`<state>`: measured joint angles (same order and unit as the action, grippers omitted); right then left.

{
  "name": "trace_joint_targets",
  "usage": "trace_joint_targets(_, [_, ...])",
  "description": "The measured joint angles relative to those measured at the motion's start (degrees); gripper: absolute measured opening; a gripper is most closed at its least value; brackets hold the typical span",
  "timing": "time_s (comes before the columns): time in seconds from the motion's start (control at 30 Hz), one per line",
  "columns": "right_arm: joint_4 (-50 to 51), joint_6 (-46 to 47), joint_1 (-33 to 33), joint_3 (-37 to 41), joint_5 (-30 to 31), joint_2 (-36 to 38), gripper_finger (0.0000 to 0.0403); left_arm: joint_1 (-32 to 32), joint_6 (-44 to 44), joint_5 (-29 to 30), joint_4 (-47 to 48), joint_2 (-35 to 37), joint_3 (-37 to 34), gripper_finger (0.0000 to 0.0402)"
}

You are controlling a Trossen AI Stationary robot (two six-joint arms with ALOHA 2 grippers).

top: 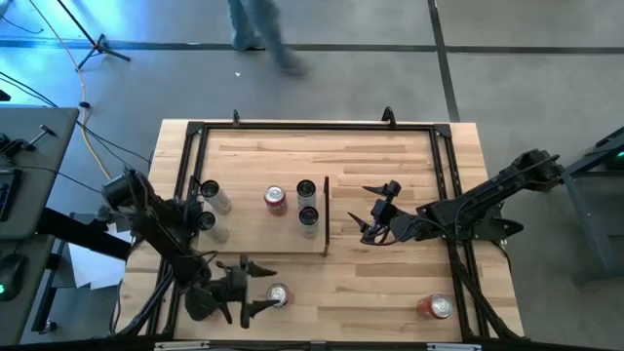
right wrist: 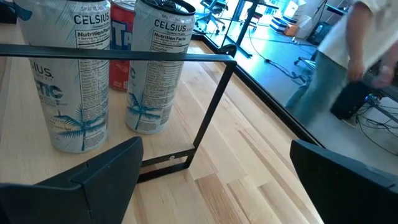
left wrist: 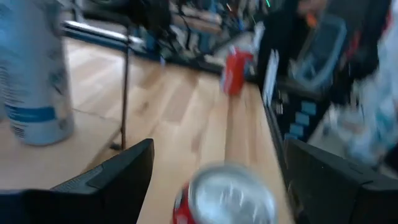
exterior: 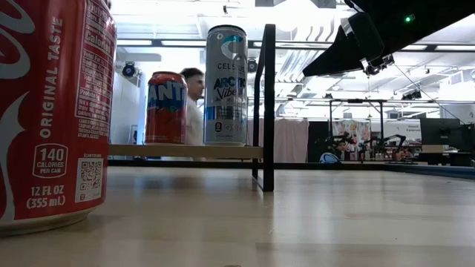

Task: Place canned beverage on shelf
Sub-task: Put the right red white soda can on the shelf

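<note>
While upright, can (top: 279, 295) sits below left end effector (top: 255, 289) fingers.

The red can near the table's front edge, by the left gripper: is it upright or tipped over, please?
Upright. The high view shows the red can's round silver top facing up, and the low view shows it standing on its base.

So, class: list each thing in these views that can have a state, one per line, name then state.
Left tool: open, above the Coke can.
Coke can: upright on the table, off the shelf, not gripped.
Right tool: open, empty, beside the shelf.
Shelf: holds upright cans.
Celsius cans: upright on the shelf.
Fanta can: upright on the shelf.
</note>
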<state>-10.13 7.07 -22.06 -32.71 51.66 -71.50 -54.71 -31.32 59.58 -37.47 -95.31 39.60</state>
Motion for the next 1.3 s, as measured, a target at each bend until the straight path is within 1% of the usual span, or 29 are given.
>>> trace_joint_targets(0.1, [0.1, 0.0, 0.0, 0.0, 0.0, 0.0, 0.0393, -0.3, -3.2, 3.1, 0.3, 2.5, 1.9, 0.0331])
trace_joint_targets(0.2, [0.1, 0.0, 0.0, 0.0, 0.0, 0.0, 0.0393, 0.1, -6.4, 3.3, 3.7, 4.9, 4.6, 0.0331])
trace_joint_targets(0.3, [0.0, 0.0, 0.0, 0.0, 0.0, 0.0, 0.0393, 1.3, -10.6, 2.7, 12.8, 6.2, 9.0, 0.0331])
trace_joint_targets(0.37, [0.0, 0.0, 0.0, 0.0, 0.0, 0.0, 0.0393, 2.4, -16.8, 0.8, 22.1, 6.5, 13.0, 0.0331])
trace_joint_targets(0.43, [0.1, 0.0, 0.0, 0.0, 0.0, 0.0, 0.0393, 3.8, -25.5, -3.1, 33.7, 6.4, 17.3, 0.0331])
trace_joint_targets(0.57, [0.1, 0.0, 0.0, 0.0, 0.0, 0.0, 0.0393, 7.6, -41.8, -17.8, 55.2, 6.0, 26.8, 0.0331])
trace_joint_targets(0.67, [0.0, 0.0, 0.0, 0.0, 0.0, 0.0, 0.0393, 10.5, -47.4, -26.8, 64.1, 5.8, 32.3, 0.0331])
trace_joint_targets(0.8, [0.0, 0.0, 0.0, 0.0, 0.0, 0.0, 0.0393, 13.9, -56.8, -35.1, 74.0, 5.9, 37.4, 0.0331])
trace_joint_targets(0.93, [0.0, 0.0, 0.0, 0.0, 0.0, 0.0, 0.0393, 17.0, -69.6, -44.8, 80.0, 5.9, 38.4, 0.0331])
trace_joint_targets(1.03, [0.0, 0.0, 0.0, 0.0, 0.0, 0.0, 0.0393, 18.3, -77.8, -49.6, 82.0, 5.9, 38.4, 0.0331])
trace_joint_targets(1.13, [0.0, 0.0, 0.0, 0.0, 0.0, 0.0, 0.0393, 19.3, -82.6, -51.8, 82.2, 5.2, 38.4, 0.0331])
trace_joint_targets(1.3, [0.0, 0.0, 0.0, 0.0, 0.0, 0.0, 0.0393, 19.6, -86.4, -53.3, 81.4, 2.6, 38.4, 0.0331])
